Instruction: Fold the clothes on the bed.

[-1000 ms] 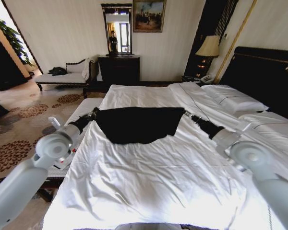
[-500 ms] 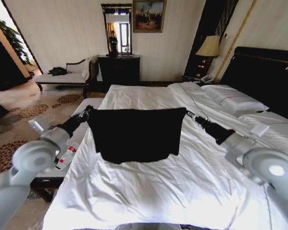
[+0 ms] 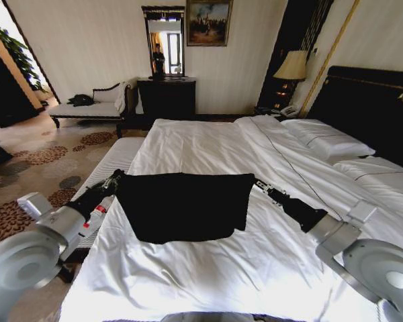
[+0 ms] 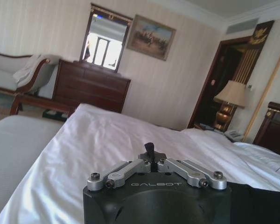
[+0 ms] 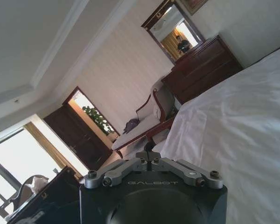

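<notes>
2 grippers, left (image 3: 114, 178) and right (image 3: 257, 184), pinch the black T-shirt (image 3: 181, 204) taut above the bed (image 3: 208, 268).

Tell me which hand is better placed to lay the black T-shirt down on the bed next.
Neither alone: the left hand grips one top corner of the black T-shirt and the right hand the other, level above the bed. Both are equally placed, so lowering together looks best.

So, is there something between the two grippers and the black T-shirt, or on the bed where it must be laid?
Nothing visible. The left gripper and the right gripper each hold a top corner of the black T-shirt, stretched between them over the bed. The white sheet around and under it shows no other object.
</notes>
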`<state>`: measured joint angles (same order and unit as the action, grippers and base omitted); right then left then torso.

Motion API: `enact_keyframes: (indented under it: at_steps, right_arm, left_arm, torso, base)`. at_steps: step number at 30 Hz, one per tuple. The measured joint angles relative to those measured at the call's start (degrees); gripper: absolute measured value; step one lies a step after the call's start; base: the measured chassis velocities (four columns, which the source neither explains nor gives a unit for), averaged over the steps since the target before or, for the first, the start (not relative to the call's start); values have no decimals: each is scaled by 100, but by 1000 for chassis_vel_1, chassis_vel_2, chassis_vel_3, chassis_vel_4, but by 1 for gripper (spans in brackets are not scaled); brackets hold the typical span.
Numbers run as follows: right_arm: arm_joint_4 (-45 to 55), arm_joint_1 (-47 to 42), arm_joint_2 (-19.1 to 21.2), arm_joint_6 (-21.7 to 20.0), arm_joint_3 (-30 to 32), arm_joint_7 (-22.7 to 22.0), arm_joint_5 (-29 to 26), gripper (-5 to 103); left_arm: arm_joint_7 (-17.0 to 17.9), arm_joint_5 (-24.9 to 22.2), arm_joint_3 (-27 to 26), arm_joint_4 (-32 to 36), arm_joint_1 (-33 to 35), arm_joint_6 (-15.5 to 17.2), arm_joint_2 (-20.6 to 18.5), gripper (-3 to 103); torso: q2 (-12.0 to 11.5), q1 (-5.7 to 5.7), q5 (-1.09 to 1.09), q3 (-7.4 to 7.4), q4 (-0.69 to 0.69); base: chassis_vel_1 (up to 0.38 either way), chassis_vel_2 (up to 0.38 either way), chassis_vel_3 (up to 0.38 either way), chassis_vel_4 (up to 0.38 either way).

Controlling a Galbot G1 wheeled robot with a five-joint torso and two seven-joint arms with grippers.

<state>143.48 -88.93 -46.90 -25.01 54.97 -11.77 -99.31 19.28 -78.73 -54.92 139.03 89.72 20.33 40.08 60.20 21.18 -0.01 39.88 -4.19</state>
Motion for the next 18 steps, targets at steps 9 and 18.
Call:
enact_keyframes:
  at_steps: [9,18]
  right_arm:
    - [-1181,1046,98,-28,-1127,-173,138,0]
    - [-2692,2132,-63,21,-2205,270,876,0]
  left_arm:
    - [416,191,1927,-971,-1736,46,-101,1]
    - [429,453,3819,-2799,-3700,28,339,1]
  torso:
    - [-1,1,3,2,0]
    - [-1,2,2,2,0]
  base:
    - [0,0,0,0]
    - [0,0,0,0]
